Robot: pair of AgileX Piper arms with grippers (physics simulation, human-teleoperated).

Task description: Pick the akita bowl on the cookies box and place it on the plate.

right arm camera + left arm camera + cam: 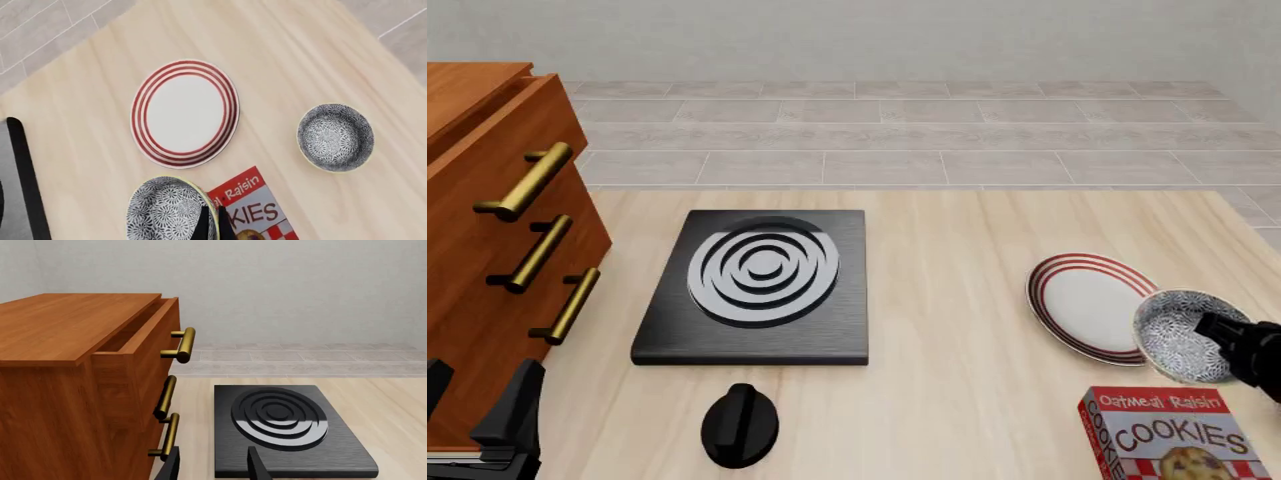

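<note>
the akita bowl (1190, 336) is lifted off the cookies box (1178, 434) and hangs in the lower right of the front view, its rim overlapping the right edge of the plate (1090, 305) in that picture. that fits a carry partway done: the bowl is clear of the box, whose top shows bare, and looks not yet centred over the plate.

the right gripper (211, 223) is clenched on the bowl's rim. in the right wrist view, at the bottom centre, its two dark fingers stand almost together with the bowl's wall (167, 210) pinched between them, one inside and one outside. holding by the rim keeps the bowl roughly level and leaves its base free to be set down. from this view the plate (185, 113) lies just beyond the held bowl, toward the frame's middle, so i judge the arm has some travel left before lowering.

a second speckled bowl (335, 137) sits on the wooden table (280, 55) at the right of the wrist frame, apart from the plate; it is not the one being carried.

the left gripper (213, 466) idles with its fingers spread and nothing between them, at the bottom of its wrist view, facing the black stove slab (287, 427) and beside the wooden drawer cabinet (73, 385). a black knob (739, 424) rests on the table in front of the stove.
</note>
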